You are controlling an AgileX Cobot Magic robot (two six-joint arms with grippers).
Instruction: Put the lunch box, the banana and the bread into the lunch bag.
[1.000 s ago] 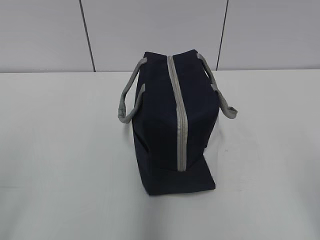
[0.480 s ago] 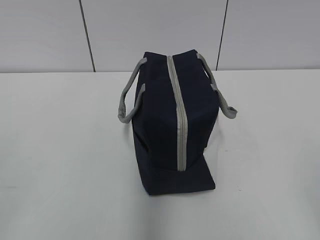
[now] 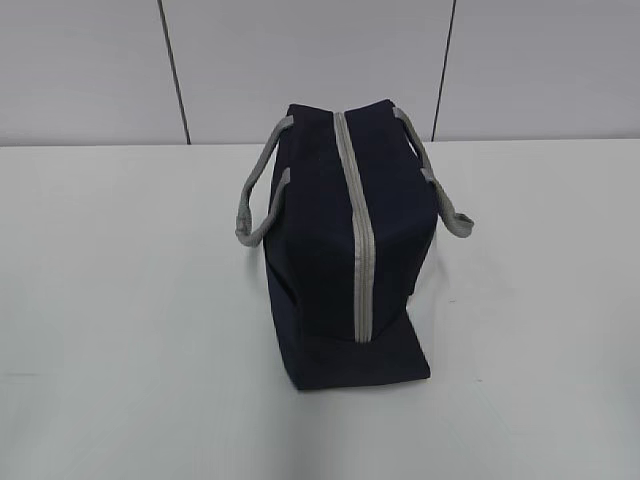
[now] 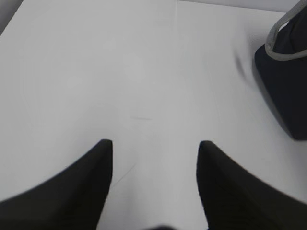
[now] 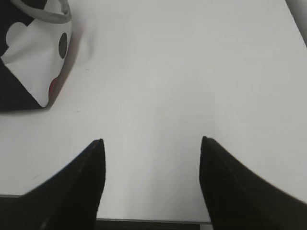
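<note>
The navy lunch bag (image 3: 345, 250) stands in the middle of the white table, its grey zipper (image 3: 358, 230) shut along the top and a grey handle hanging at each side. The left wrist view shows its dark corner (image 4: 283, 76) at the right edge; the right wrist view shows its white spotted side panel (image 5: 33, 57) at the upper left. My left gripper (image 4: 154, 143) is open and empty over bare table, left of the bag. My right gripper (image 5: 151, 141) is open and empty over bare table near the front edge, right of the bag. The lunch box, banana and bread are out of view.
The white table (image 3: 120, 300) spreads to both sides of the bag. A grey panelled wall (image 3: 300, 60) stands behind it. The table's front edge (image 5: 153, 221) shows between the right fingers.
</note>
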